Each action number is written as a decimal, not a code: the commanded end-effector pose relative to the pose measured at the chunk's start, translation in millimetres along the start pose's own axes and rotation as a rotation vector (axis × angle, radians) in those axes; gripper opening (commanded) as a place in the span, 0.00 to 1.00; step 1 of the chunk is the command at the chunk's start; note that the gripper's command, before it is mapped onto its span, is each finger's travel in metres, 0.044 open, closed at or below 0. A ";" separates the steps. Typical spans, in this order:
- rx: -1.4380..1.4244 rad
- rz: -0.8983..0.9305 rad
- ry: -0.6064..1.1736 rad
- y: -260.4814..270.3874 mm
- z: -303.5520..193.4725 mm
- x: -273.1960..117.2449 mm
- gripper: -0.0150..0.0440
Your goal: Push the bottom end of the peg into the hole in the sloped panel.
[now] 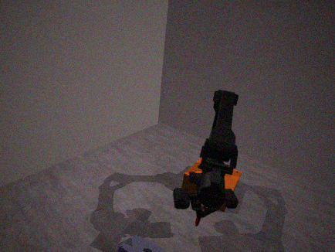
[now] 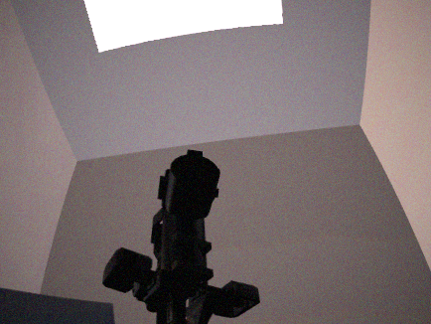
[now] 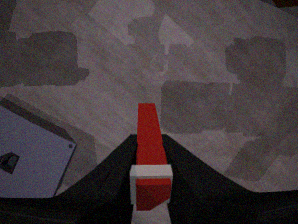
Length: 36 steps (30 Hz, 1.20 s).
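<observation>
Though aloft, peg (image 1: 197, 221) (image 3: 149, 130) beyond panel (image 1: 140, 243) (image 2: 55, 309) (image 3: 37, 160) edge.

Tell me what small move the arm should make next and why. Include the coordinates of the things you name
I'd shift the claw (image 1: 197, 212) (image 3: 148, 141) sideways toward the blue-gray panel (image 1: 140, 244) (image 3: 37, 155), holding off any push. The red peg (image 1: 197, 221) (image 3: 149, 130) is gripped in the claw, but in the wrist view the panel's dark hole (image 3: 9, 162) lies well off to the left, not in line with the peg.
</observation>
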<state>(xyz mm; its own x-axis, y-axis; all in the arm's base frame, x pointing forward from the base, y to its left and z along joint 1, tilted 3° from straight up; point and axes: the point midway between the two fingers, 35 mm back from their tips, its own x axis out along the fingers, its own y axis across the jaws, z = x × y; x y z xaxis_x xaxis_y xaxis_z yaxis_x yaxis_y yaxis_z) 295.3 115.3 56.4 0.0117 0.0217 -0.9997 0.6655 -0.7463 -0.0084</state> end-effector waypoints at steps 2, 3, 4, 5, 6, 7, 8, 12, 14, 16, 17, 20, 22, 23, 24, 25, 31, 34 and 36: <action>-0.045 -0.002 0.010 1.0 0.2 0.7 0.25; -0.054 -0.002 0.012 1.4 0.1 0.7 0.25; -0.063 -0.001 0.015 1.8 0.0 0.7 0.25; -0.072 -0.001 0.017 2.1 0.0 0.7 0.25; -0.081 0.000 0.019 2.5 -0.1 0.7 0.25; -0.089 0.001 0.021 2.9 -0.1 0.6 0.25; -0.098 0.001 0.023 3.3 -0.2 0.6 0.25; -0.133 0.004 0.032 4.8 -0.4 0.6 0.25; -0.151 0.006 0.036 5.6 -0.5 0.6 0.25; -0.169 0.008 0.040 6.3 -0.6 0.5 0.25; -0.177 0.008 0.042 6.7 -0.7 0.5 0.25; -0.204 0.011 0.048 7.8 -0.8 0.5 0.25; -0.221 0.013 0.052 8.6 -0.9 0.4 0.25; -0.230 0.014 0.054 9.0 -1.0 0.4 0.25; -0.239 0.015 0.056 9.4 -1.0 0.4 0.25; -0.248 0.016 0.058 9.7 -1.1 0.4 0.25; -0.301 0.023 0.070 12.0 -1.3 0.2 0.25; -0.327 0.027 0.076 13.2 -1.4 0.1 0.25; -0.345 0.030 0.080 14.0 -1.5 0.1 0.25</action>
<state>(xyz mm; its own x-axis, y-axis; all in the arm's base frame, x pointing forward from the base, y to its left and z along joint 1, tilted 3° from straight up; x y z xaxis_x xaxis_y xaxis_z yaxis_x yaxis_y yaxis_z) 305.9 106.3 57.0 0.0815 0.0595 -0.9949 0.8631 -0.5035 0.0406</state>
